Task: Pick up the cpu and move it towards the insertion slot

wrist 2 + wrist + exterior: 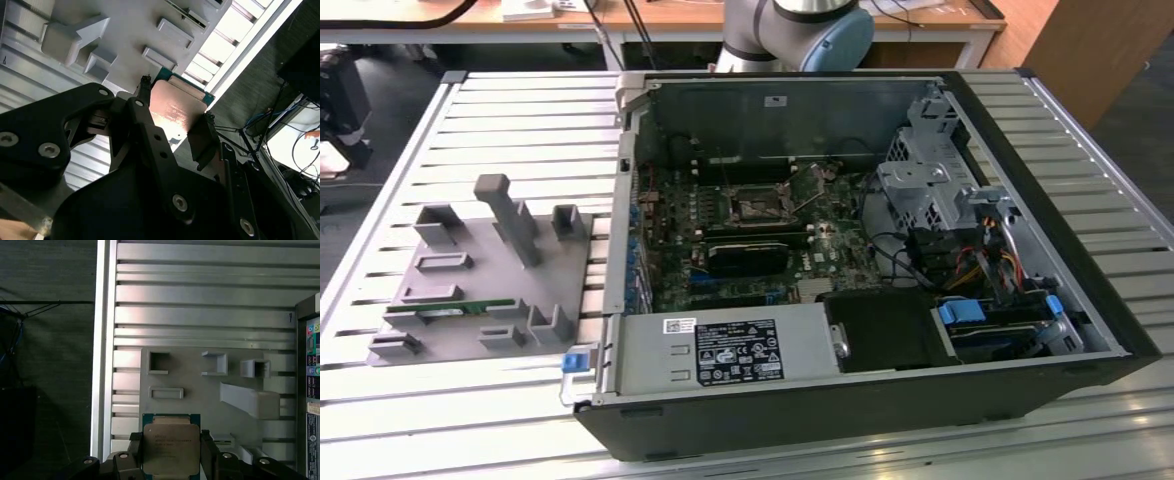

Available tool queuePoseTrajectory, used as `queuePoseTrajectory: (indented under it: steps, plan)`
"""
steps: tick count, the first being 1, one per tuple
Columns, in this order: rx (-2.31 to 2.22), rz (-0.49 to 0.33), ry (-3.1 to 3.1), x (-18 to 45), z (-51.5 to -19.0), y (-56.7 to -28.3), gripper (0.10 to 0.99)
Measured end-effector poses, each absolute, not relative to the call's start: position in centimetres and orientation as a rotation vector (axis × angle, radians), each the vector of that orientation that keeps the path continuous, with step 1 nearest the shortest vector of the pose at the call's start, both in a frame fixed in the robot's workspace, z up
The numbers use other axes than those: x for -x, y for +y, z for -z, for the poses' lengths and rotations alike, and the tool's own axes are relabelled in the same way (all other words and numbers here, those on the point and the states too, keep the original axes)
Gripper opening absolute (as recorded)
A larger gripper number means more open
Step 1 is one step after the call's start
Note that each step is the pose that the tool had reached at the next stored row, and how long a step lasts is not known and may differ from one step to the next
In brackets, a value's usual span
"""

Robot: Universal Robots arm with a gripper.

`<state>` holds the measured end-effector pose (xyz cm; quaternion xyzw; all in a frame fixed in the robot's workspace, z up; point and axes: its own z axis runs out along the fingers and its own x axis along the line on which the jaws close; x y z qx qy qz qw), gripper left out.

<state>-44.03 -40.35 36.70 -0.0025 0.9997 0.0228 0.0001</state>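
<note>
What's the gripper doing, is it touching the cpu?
Touching. In the first wrist view the gripper clamps the cpu by both side edges, with no gap showing.

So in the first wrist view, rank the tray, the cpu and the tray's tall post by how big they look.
1. tray
2. cpu, though it sits in the gripper close to the camera, which makes it look larger
3. post

Slatted metal table, wooden desk behind.
</note>
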Motion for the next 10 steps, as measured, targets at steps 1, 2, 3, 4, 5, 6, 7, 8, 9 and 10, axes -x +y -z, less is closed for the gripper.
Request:
queuePoseTrajectory:
  steps: [1,2,3,4,5,6,7,8,9,10]
  plan:
    - [0.008,-0.072,3.141,44.0,-36.9,-40.4,0.541]
    - [0.008,-0.072,3.141,44.0,-37.0,-40.4,0.541]
    - [0.008,-0.072,3.141,44.0,-37.2,-40.4,0.541]
    - [0.008,-0.072,3.141,44.0,-37.3,-40.4,0.541]
    - [0.008,-0.072,3.141,44.0,-37.4,-40.4,0.541]
    - [0.008,-0.072,3.141,44.0,-37.6,-40.4,0.541]
    - [0.008,-0.072,3.141,44.0,-37.7,-40.4,0.541]
    - [0.008,-0.072,3.141,44.0,-37.8,-40.4,0.541]
    - [0.008,-0.072,3.141,44.0,-38.0,-40.3,0.541]
    - [0.008,-0.072,3.141,44.0,-38.1,-40.3,0.541]
